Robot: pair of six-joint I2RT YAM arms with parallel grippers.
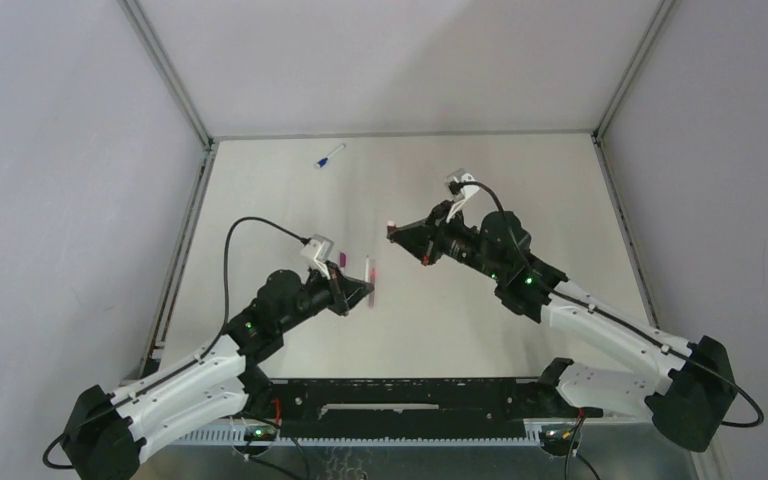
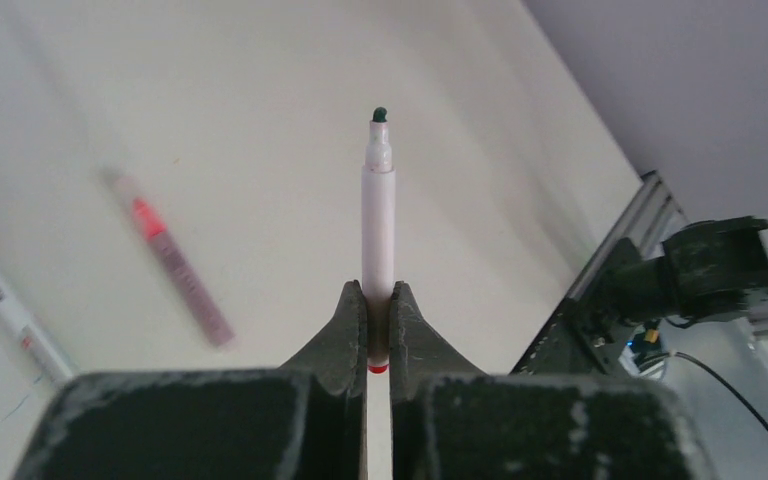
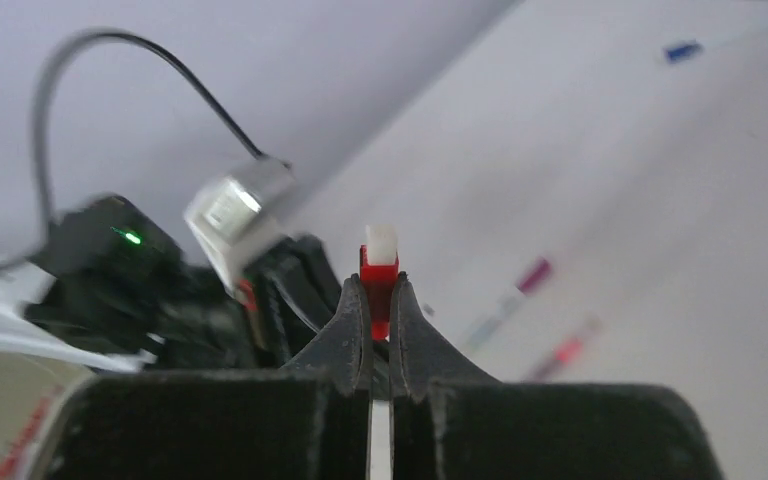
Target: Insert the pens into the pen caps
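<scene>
My left gripper (image 2: pixel 378 290) (image 1: pixel 365 292) is shut on the rear end of a white pen (image 2: pixel 378 215). The pen's bare dark tip points away from the wrist, and a red end plug shows between the jaws. My right gripper (image 3: pixel 378 282) (image 1: pixel 395 233) is shut on a red pen cap (image 3: pixel 379 272) with a white piece at its far end, held above mid-table and facing the left gripper. A pinkish pen (image 2: pixel 172 262) (image 1: pixel 370 270) and a pen with a magenta cap (image 2: pixel 0 290) (image 1: pixel 345 258) lie on the table beside the left gripper.
A pen with a blue cap (image 1: pixel 328 155) lies at the far side of the table (image 1: pixel 520 170). Grey walls and metal rails enclose the table on three sides. The left arm's wrist camera (image 3: pixel 238 208) shows opposite the right gripper.
</scene>
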